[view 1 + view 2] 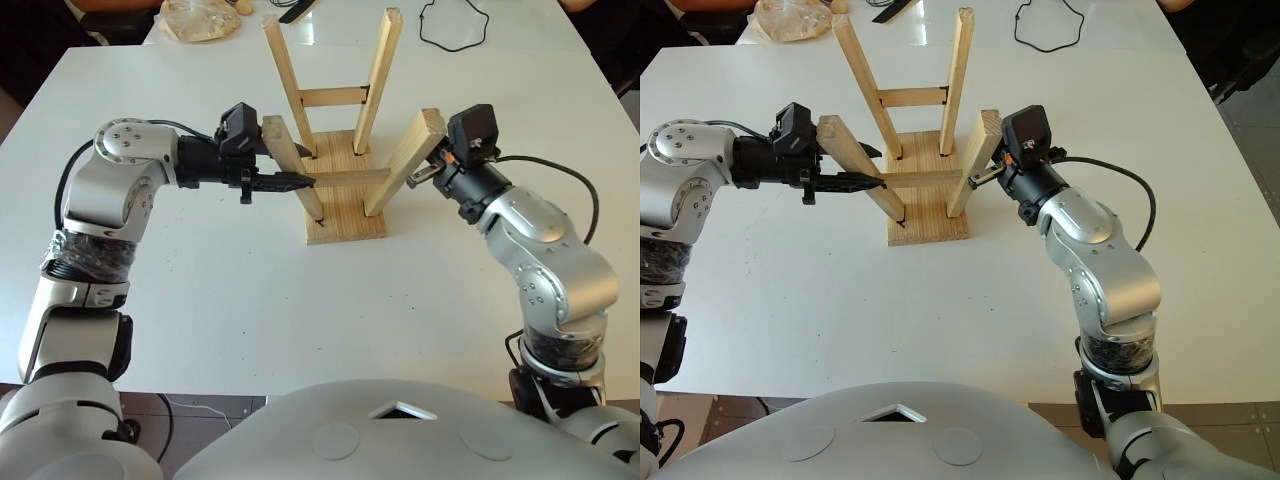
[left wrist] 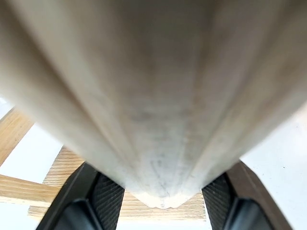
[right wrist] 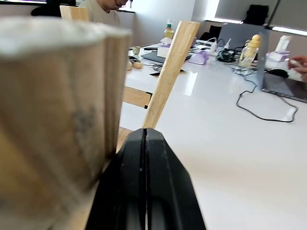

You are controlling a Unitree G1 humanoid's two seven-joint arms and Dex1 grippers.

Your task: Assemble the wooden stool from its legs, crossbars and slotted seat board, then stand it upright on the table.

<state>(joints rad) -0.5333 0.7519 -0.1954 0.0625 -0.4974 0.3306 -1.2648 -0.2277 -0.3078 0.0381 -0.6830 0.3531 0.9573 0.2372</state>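
The white table (image 1: pixel 200 300) spreads wide under everything, and right in the middle of it sits the stool (image 1: pixel 340 150), upside down, feet in the air; its seat board (image 1: pixel 345 228) lies flat on the tabletop, slats showing, with all four legs rising out of it; the two far legs (image 1: pixel 290 80) stand tall and lean slightly towards each other, joined by the far crossbar (image 1: pixel 332 97); the near-left leg (image 1: pixel 283 145) tips outward to the robot's left, the near-right leg (image 1: pixel 405 160) splays out to the right, and the near crossbar (image 1: pixel 350 178) runs level between them; now to the arms, one either side of the stool; the left gripper (image 1: pixel 292 182) comes in sideways at crossbar height, its fingers (image 2: pixel 108 201) straddling the near-left leg and opening, not gripping it, dark pads either side of the wood; the right gripper (image 1: pixel 425 172) is up against the outer face of the near-right leg, its fingers (image 3: pixel 144 191) pressed together with just a seam between them, nothing held; far back on the table, a crumpled clear bag (image 1: pixel 200 18) and a looping black cable (image 1: pixel 455 35) lie well apart from the stool.
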